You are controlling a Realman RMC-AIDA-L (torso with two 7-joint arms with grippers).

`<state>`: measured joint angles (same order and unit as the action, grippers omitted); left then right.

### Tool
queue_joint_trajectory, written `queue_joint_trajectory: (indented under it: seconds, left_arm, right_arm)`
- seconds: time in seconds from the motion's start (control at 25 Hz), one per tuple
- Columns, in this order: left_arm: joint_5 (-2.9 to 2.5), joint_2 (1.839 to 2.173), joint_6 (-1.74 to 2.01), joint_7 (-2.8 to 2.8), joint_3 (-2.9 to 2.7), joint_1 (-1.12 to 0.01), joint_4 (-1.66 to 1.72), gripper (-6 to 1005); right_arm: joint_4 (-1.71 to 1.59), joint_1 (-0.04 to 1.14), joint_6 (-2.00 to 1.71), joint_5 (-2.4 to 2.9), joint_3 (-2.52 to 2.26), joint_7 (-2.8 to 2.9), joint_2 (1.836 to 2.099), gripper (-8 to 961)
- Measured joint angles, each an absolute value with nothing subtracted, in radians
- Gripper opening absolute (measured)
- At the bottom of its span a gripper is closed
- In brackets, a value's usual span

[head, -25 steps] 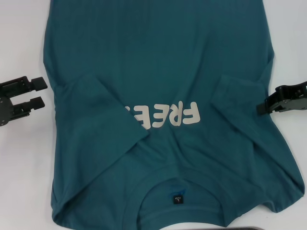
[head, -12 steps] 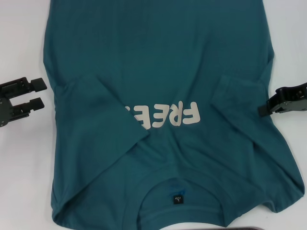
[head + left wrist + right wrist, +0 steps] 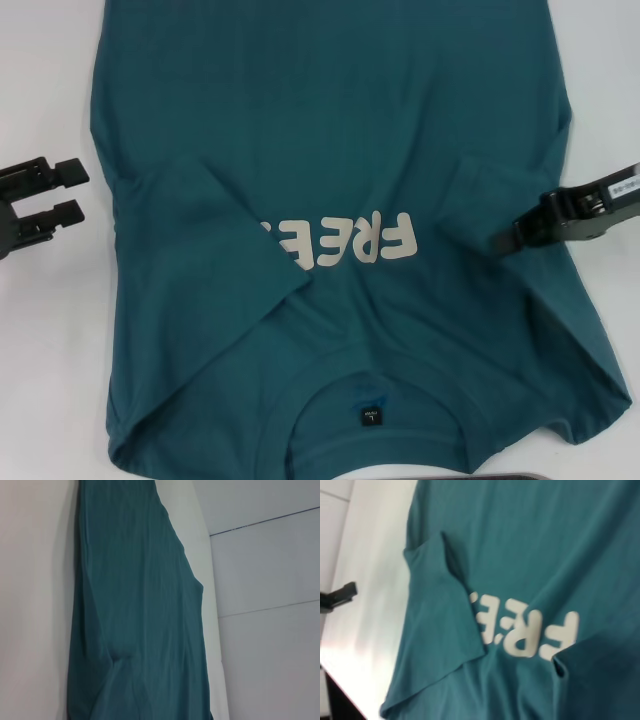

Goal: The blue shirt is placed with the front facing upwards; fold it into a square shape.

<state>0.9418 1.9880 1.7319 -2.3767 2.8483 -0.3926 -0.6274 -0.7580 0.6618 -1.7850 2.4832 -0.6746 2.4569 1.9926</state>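
The blue shirt (image 3: 330,140) lies spread front-up on the white table (image 3: 40,330), with its collar and black neck label (image 3: 370,414) nearest me. Its off-white "FREE" print (image 3: 350,240) reads upside down. The left sleeve (image 3: 200,230) is folded inward over the end of the print, and the right sleeve (image 3: 495,195) is folded inward too. My left gripper (image 3: 70,192) is open and empty on the table just off the shirt's left edge. My right gripper (image 3: 508,238) holds the folded sleeve's cloth over the shirt's right side. The right wrist view shows the print (image 3: 525,627) and the left gripper's finger (image 3: 342,594) far off.
A dark object (image 3: 530,475) pokes in at the table's near edge. The left wrist view shows the shirt's side (image 3: 135,620) along the table's far edge (image 3: 212,630), with grey floor beyond. Bare table lies on both sides of the shirt.
My right gripper has moved left from off the shirt's right edge to over the shirt, holding the right sleeve. My left gripper has drifted slightly left. Apart from the right sleeve, the shirt has not moved.
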Motion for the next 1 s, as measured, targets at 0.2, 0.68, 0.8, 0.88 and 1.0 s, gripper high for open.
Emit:
queue_joint_trajectory:
  seconds: [0.2, 0.68, 0.8, 0.88, 1.0]
  left_arm:
    - [0.942, 1.988, 1.732, -2.377, 2.851, -0.392, -0.627, 721]
    - [0.942, 1.988, 1.732, -2.374, 2.856, -0.384, -0.627, 721]
    - [0.942, 1.988, 1.732, -2.373, 2.856, -0.384, -0.627, 721]
    - [0.942, 1.988, 1.732, -2.372, 2.857, -0.385, -0.627, 721]
    - [0.942, 1.988, 1.736, -2.363, 2.859, -0.386, -0.628, 721]
  right_arm:
    - [-0.754, 0.671, -1.787, 2.485, -0.719, 2.454, 2.018, 13]
    - [-0.741, 0.672, -1.755, 2.468, -0.759, 2.454, 2.026, 87]
    - [-0.713, 0.672, -1.745, 2.432, -0.756, 2.429, 2.013, 231]
    - [-0.696, 0.669, -1.746, 2.384, -0.743, 2.376, 2.003, 320]
    - [-0.652, 0.651, -1.759, 2.251, -0.689, 2.251, 1.984, 443]
